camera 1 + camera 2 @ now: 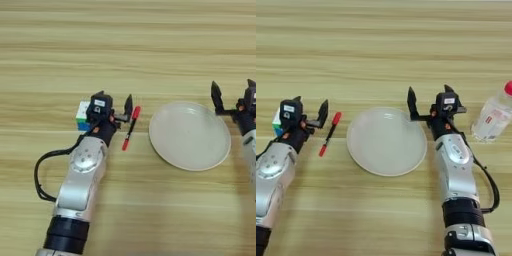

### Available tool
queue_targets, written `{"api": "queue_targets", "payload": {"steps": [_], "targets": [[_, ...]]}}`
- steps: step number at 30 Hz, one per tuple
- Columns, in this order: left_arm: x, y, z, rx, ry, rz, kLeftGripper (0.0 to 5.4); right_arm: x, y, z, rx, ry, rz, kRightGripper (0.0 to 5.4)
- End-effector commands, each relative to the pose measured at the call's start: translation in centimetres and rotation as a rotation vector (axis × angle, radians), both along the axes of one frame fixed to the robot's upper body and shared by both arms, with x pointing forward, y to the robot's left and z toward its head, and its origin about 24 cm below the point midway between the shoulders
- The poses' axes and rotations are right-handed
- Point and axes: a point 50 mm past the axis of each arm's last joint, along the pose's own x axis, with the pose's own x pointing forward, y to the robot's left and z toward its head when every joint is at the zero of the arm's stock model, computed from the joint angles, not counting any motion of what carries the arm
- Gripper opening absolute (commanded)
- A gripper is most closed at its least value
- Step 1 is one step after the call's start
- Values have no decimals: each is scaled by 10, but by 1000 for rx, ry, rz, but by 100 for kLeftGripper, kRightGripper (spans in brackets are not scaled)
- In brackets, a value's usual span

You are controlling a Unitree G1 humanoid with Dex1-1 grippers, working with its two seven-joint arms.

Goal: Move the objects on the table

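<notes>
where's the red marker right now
The marker lies tilted on the table left of the plate, just right of the open left gripper; the cube is on that gripper's far side.

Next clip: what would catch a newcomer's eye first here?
The round pale plate at table centre, flanked by both arms. The left gripper stands open between the puzzle cube and the red marker pen. The right gripper is open at the plate's right rim, a clear bottle beyond it.
</notes>
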Motion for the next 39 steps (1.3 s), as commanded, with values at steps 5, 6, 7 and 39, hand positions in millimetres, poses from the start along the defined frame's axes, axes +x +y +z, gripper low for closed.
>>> {"api": "queue_targets", "payload": {"steps": [5,6,7,39], "targets": [[-5,18,7,30,-94,61,503,2,-6,-3,-15,12,-18,540],[-5,19,7,32,-101,66,515,2,-7,-4,-16,11,-21,540],[-4,22,7,31,-104,77,526,3,-8,-4,-16,10,-24,540],[10,63,-34,110,-22,222,538,5,-36,-1,36,-6,-184,540]]}}
